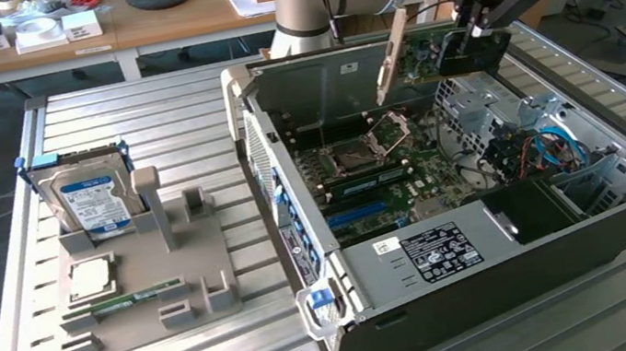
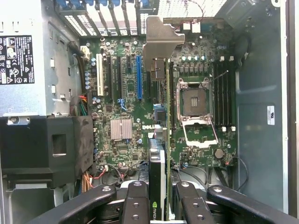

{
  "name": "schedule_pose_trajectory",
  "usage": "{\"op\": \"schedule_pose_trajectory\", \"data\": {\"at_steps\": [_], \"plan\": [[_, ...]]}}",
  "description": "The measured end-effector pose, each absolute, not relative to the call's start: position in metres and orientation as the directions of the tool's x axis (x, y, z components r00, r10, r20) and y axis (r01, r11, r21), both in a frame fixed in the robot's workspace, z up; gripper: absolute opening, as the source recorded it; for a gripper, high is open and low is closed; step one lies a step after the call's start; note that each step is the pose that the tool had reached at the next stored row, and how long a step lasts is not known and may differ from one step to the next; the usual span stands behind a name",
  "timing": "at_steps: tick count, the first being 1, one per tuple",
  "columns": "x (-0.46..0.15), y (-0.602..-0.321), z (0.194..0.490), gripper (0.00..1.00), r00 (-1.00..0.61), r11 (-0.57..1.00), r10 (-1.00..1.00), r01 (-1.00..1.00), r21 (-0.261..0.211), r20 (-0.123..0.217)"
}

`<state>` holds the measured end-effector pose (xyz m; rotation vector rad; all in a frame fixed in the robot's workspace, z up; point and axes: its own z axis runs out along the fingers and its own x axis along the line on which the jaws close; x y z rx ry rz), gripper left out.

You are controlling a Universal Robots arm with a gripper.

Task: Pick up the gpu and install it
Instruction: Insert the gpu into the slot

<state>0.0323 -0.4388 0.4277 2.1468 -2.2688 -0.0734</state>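
Found gripper (image 1: 470, 35) clenched on gpu (image 1: 425, 52), fingers (image 2: 135, 200) pinching the card's two faces at the end away from the bracket (image 2: 161, 44). Held card on edge, up in the air over the open case (image 1: 550, 266), not seated in any slot. Saw motherboard (image 2: 126, 93) straight below gripper, clear of the card. Sighted down the card's edge in wrist view: blue slot (image 2: 139, 77) near the card's line on one side, CPU socket (image 2: 195, 102) just beside it on the other, bracket at the far end from gripper. Saw hard drive (image 1: 94, 204) upright in grey holder (image 1: 195, 258), outside the case and well apart from gripper. Spotted memory stick (image 1: 121, 302) lying flat in same holder, further from gripper than the drive.
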Motion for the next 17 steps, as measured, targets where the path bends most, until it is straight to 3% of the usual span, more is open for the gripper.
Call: {"op": "schedule_pose_trajectory", "data": {"at_steps": [17], "plan": [[0.0322, -0.4388, 0.4259, 0.27, -0.049, 0.048, -0.999, -0.998, 0.046, -0.020]]}}
